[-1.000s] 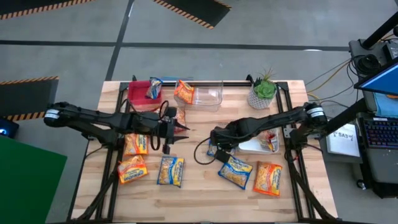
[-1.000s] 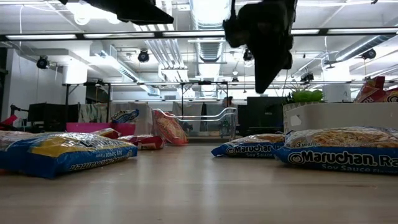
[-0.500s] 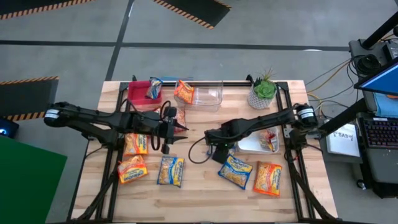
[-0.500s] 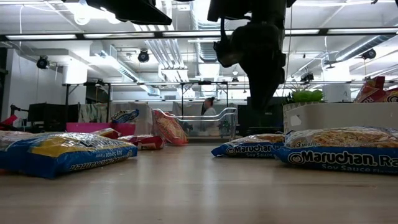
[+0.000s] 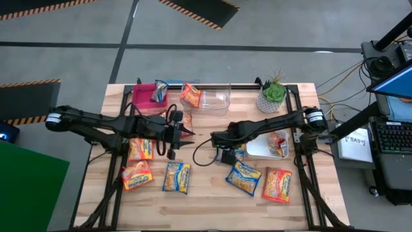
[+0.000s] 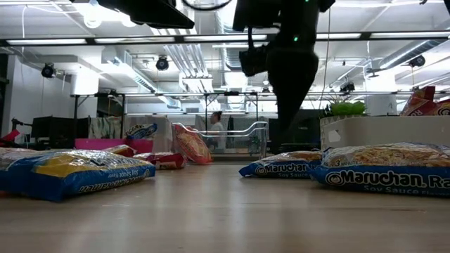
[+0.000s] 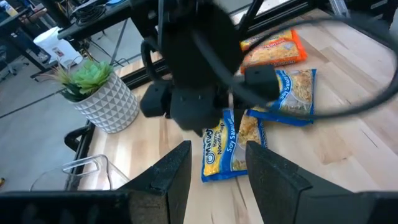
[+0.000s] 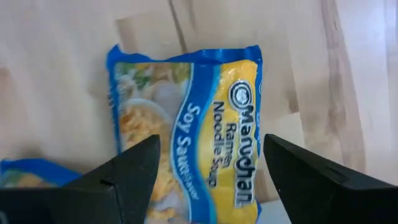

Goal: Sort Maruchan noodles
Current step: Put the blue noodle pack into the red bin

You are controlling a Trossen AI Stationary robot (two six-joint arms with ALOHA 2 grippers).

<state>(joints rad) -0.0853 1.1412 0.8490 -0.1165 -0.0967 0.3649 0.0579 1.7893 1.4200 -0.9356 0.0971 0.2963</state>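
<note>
Starting at the table's left, the left gripper (image 5: pixel 182 134) hangs over the wooden table (image 5: pixel 206 193) near its middle, its fingers (image 7: pixel 177 174) parted by a moderate gap with nothing between them. Beneath and beside that arm lie several Maruchan noodles packets: an orange-marked one (image 5: pixel 140 149) under the arm, another orange one (image 5: pixel 135 175) nearer the front-left edge, and a blue-marked one (image 5: pixel 176 177) just beside it. At the back left, a red bin (image 5: pixel 147 98) holds a blue packet (image 5: pixel 159 91) standing upright, and next to it an orange packet (image 5: pixel 190 95) leans inside a clear bin (image 5: pixel 215 98). Toward the centre, the right gripper (image 5: pixel 219 143) hovers directly above a blue Soy Sauce packet (image 8: pixel 186 130) lying flat on the wood; its fingers (image 8: pixel 134 180) are spread wide on either side of the packet, not touching it. Further right lie another blue packet (image 5: pixel 244 176) and an orange packet (image 5: pixel 277 183), close together near the front edge. A white tray (image 5: pixel 261 152) with a packet in it sits under the right arm, and a potted green plant (image 5: pixel 271 95) stands at the back right.
</note>
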